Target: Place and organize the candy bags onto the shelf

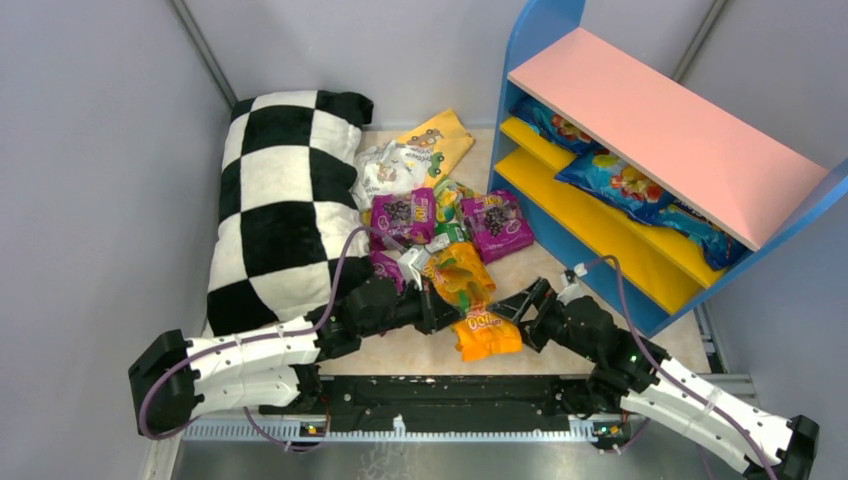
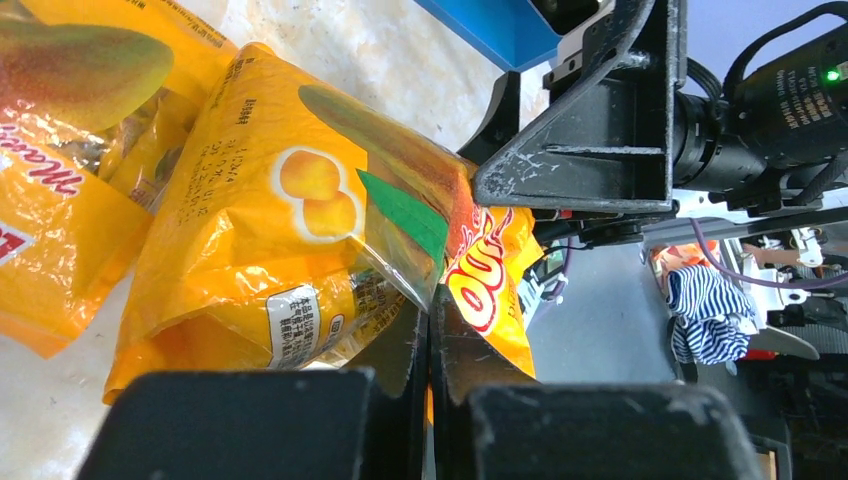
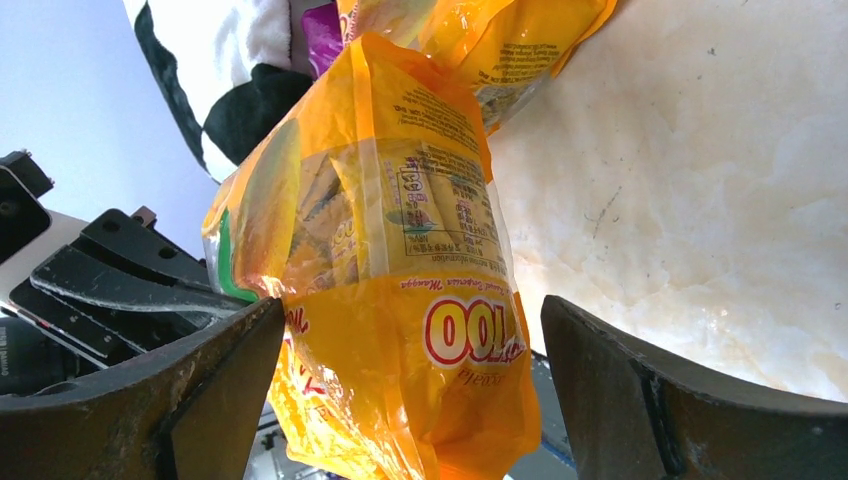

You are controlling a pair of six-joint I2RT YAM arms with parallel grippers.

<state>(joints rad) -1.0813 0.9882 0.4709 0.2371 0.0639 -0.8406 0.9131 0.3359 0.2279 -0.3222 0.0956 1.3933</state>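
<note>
Left gripper (image 2: 430,340) fingers are pinched tight on the clear edge seam of an orange bag (image 2: 270,220), next to its green patch. Right gripper (image 3: 415,320) fingers are spread wide with the same orange bag (image 3: 400,200) between them. It seems to brush the left-hand finger in that view, but contact with the other finger can't be told. A red "100" print sits at the bag's lower end; one packet or two overlapping, can't tell.

Top view: left gripper (image 1: 440,308) and right gripper (image 1: 525,305) face each other near the table's near edge, with the orange bag (image 1: 465,285) between them.

From there, at 12 o'clock is a loose pile of candy bags, including two purple bags (image 1: 405,215) and a yellow bag (image 1: 435,140) at the far end. At 10 o'clock the checkered pillow (image 1: 285,200) lies along the left wall. At 2 o'clock is the shelf (image 1: 650,130), with a blue frame, a pink top board and yellow boards below. Blue bags (image 1: 620,185) lie on the yellow boards under the pink top.

The table surface (image 1: 560,270) is pale cream with a marbled look and faint scuffs in the right wrist view. Plain grey-white walls (image 1: 100,100) enclose three sides. A black rail (image 1: 450,395) carrying both arm bases runs along the near edge at 6 o'clock.
</note>
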